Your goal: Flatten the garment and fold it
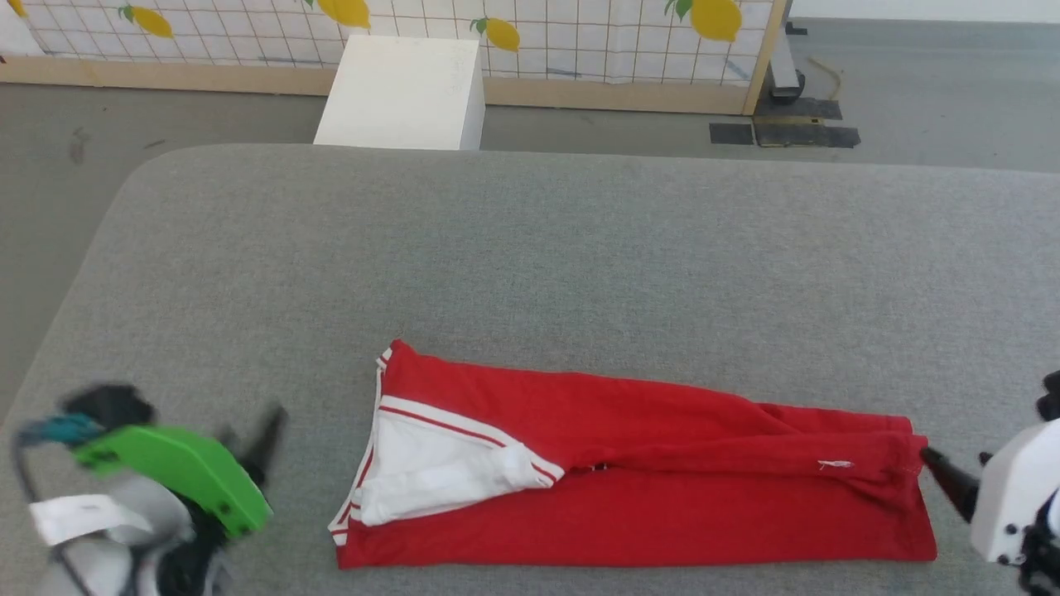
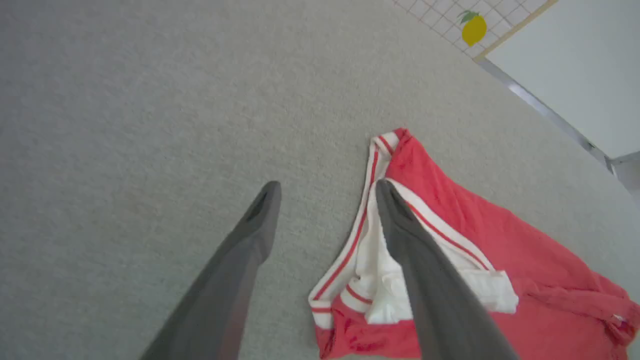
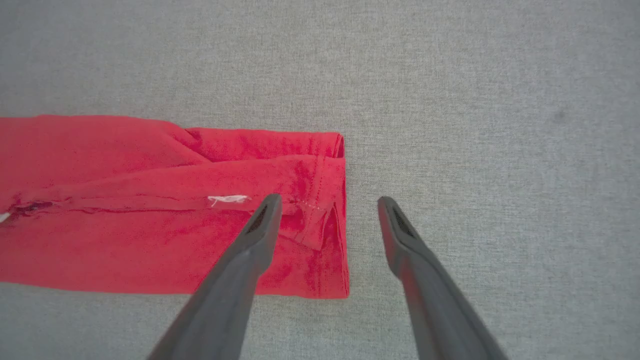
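The shirt lay as a long folded strip near the front edge of the table, with the left pincer and right pincer each standing apart and empty at one end. Being light, limp cloth, it would likely sag and unfold unless pinched through all layers at the end corners.

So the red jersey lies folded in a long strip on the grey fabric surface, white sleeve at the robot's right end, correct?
No: the white sleeve is at the robot's left end, as the head view shows. The red jersey does lie folded in a long strip on the grey fabric surface.
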